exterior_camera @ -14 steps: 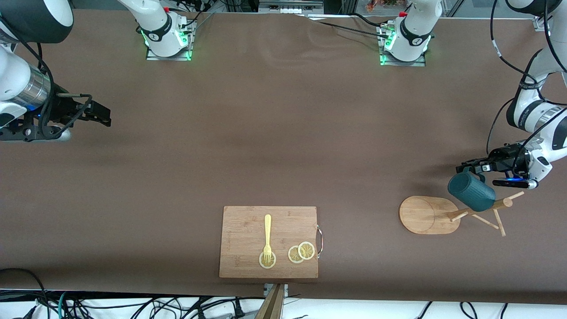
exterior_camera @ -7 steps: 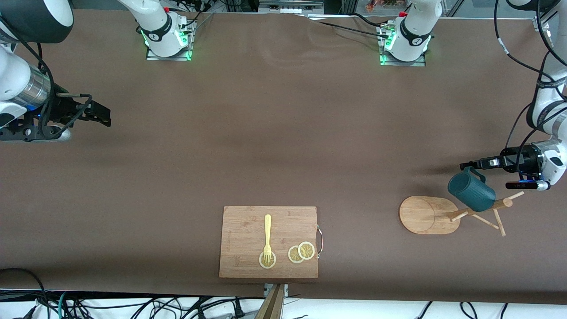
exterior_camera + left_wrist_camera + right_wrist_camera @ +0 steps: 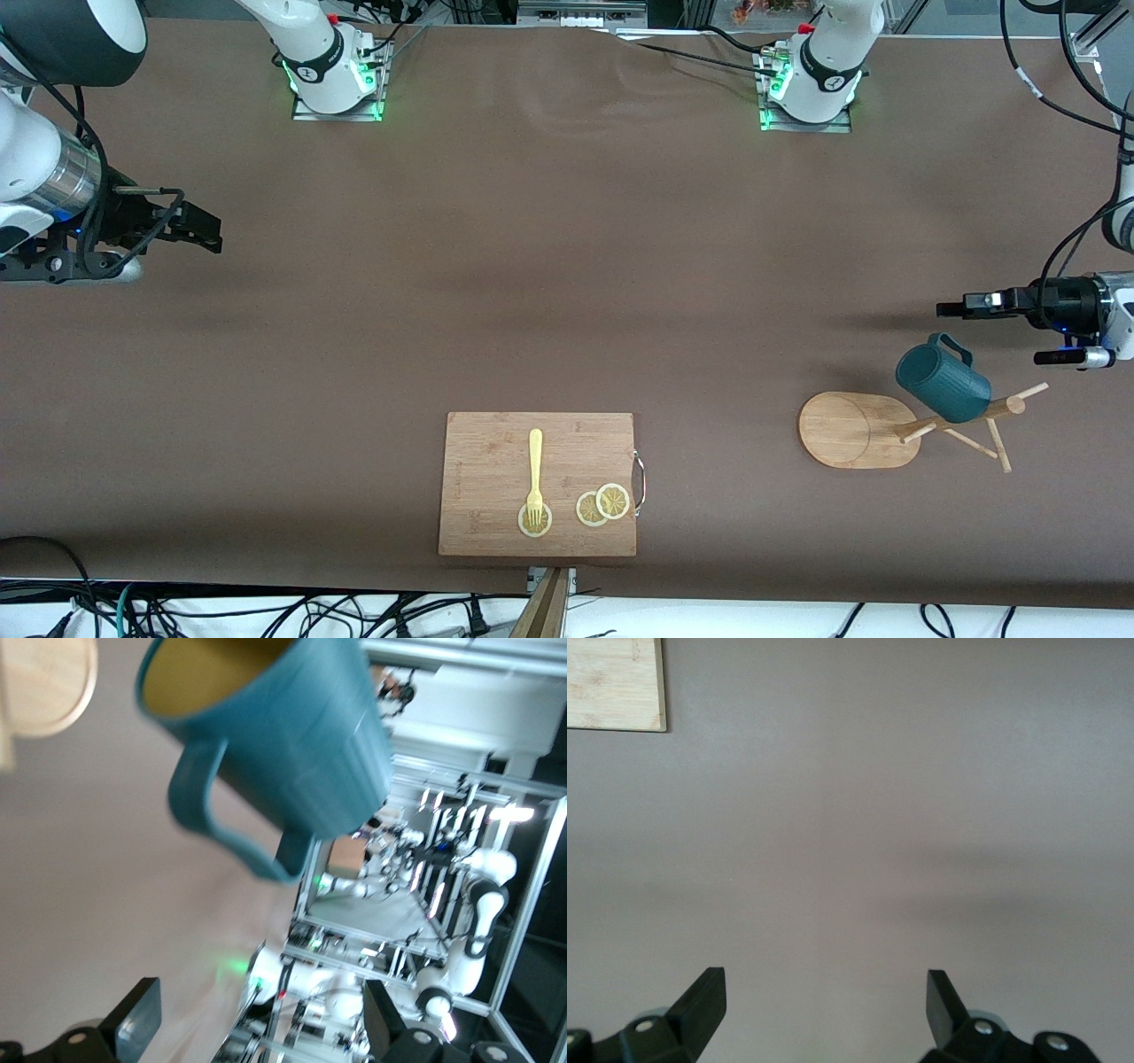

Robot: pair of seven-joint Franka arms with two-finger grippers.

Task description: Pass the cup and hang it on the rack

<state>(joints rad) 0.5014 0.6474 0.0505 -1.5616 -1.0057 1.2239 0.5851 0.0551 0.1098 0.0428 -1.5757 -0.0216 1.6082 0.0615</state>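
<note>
- Cup (image 3: 943,384), a dark teal mug with a ribbed outside, a yellowish inside and a loop handle, hangs on the rack (image 3: 895,429) at the left arm's end of the table, apart from both grippers.
- Right gripper (image 3: 197,232) waits over bare brown tabletop at the right arm's end, well apart from the cup; in its wrist view the two black fingers (image 3: 700,999) stand spread with nothing between them.
- Cutting board (image 3: 538,484), a rectangular slab of pale wood with a thin metal handle, lies near the front camera's edge of the table, carrying a yellow fork (image 3: 534,476) and three round lemon slices (image 3: 603,505).
- Rack is light wood: a flat oval bamboo base, a round post and thin dowel pegs; the mug sits tilted against the post.
- Left gripper (image 3: 961,307) hovers just beside the cup, clear of its handle; its wrist view shows the fingers (image 3: 137,1019) parted and empty, the cup (image 3: 275,735) ahead of them.
</note>
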